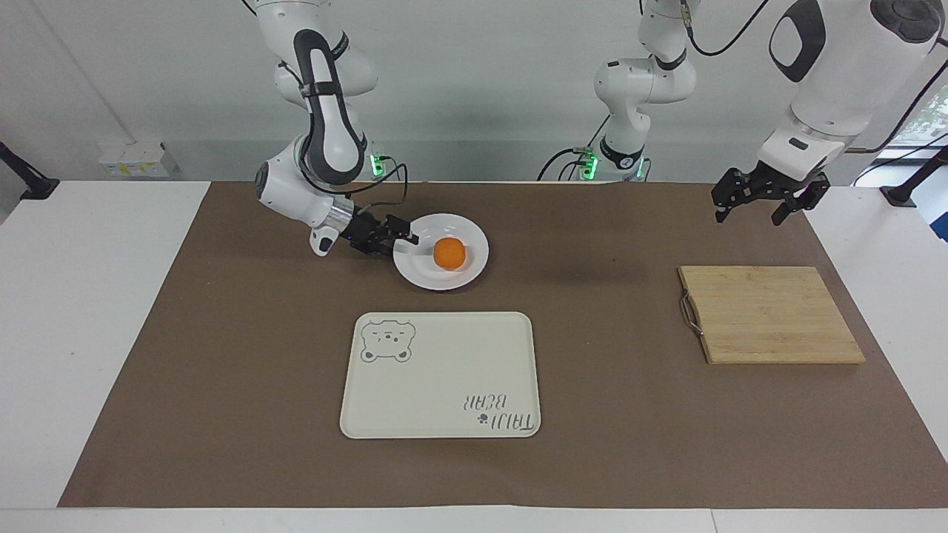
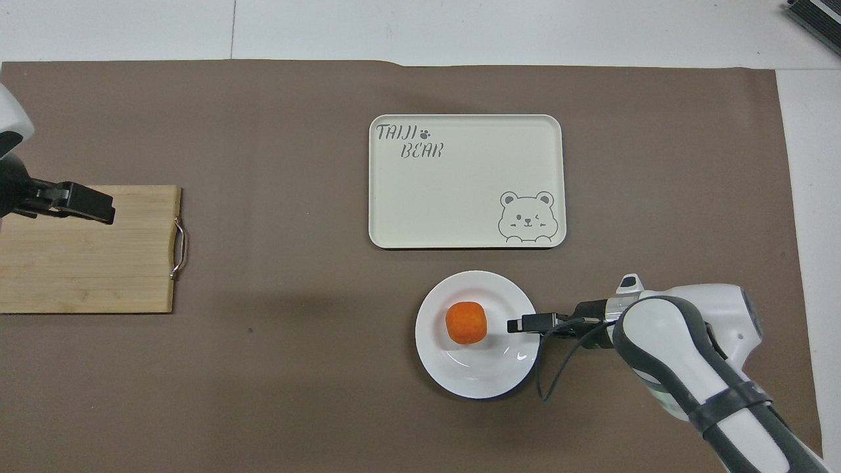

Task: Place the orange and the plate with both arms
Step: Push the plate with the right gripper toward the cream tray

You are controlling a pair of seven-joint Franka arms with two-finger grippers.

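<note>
The white plate (image 1: 444, 280) (image 2: 473, 381) lies on the brown mat with the orange (image 1: 449, 253) (image 2: 466, 322) resting in its middle. My right gripper (image 1: 404, 239) (image 2: 519, 324) comes in low and sideways from the right arm's end. It is open, and its tips are at the plate's rim, a short way from the orange. My left gripper (image 1: 749, 213) (image 2: 98, 207) hangs open and empty, high over the edge of the wooden cutting board, and waits there.
A cream tray (image 1: 441, 374) (image 2: 466, 190) with a bear print lies just farther from the robots than the plate. A wooden cutting board (image 1: 770, 314) (image 2: 85, 263) with a metal handle lies toward the left arm's end.
</note>
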